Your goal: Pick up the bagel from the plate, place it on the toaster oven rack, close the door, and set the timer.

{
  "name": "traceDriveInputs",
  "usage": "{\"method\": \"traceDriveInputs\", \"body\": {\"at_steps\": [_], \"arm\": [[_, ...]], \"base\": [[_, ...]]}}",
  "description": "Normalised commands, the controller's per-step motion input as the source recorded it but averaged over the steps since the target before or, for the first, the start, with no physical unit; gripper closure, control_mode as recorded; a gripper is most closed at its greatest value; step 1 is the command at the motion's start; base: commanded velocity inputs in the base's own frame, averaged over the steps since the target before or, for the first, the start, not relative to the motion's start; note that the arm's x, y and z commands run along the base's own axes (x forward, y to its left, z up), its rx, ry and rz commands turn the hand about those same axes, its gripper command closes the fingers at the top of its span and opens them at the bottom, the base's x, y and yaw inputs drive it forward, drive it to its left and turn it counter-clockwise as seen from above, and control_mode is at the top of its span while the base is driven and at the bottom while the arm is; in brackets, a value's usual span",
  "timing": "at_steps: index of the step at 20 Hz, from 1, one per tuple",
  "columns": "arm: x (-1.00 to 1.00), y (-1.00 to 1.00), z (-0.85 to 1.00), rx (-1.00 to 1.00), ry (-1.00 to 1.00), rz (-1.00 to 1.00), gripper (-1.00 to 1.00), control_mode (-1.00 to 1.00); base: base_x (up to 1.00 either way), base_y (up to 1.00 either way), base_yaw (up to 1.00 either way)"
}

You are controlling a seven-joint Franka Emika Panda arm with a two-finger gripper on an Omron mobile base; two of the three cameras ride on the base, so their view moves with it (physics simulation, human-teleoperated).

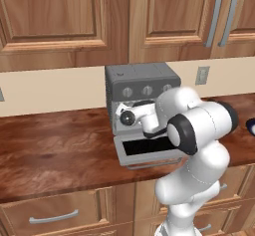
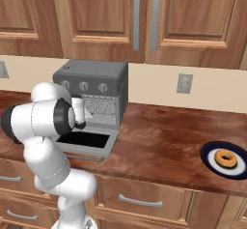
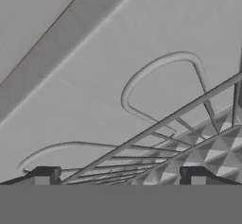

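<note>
- Wide wooden bench along the wall, under a row of cabinets; open bare run between toaster oven at 9 o'clock and plate at 4 o'clock in the right base view.
- Toaster oven door dropped flat toward the robot, dark glass up, front edge overhanging toward the bench lip; a ledge to clear on withdrawal.
- White arm folded in front of the oven, wrist reaching into the cavity mouth.
- Toaster oven rack seen from the hand view as silver wires slanting across, with a looped heating wire on the cavity wall behind.
- End effector spread wide, nothing between the 2 dark tips, sitting just over the rack.
- Plate, dark blue rim, well apart from the oven, near the bench's front edge.
- Bagel lying flat on the plate, a ring with no long axis, so any approach angle from above likely fine.
- Bagel lies far toward 3 o'clock from the end effector: judged next, back out over the door, then swing right.
</note>
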Motion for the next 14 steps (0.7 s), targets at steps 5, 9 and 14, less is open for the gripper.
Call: {"method": "traceDriveInputs", "body": {"at_steps": [5,9,14], "arm": [[0.25,0.35,-0.27,-0.17,0.07,0.07,-1.0,-1.0],[0.23,0.33,-0.33,-0.17,0.11,0.06,-1.0,-1.0],[0.08,0.4,-0.31,-0.18,0.16,0.04,-1.0,-1.0]], "base": [[0.0,0.0,0.0],[0.0,0.0,0.0],[0.0,0.0,0.0]]}}
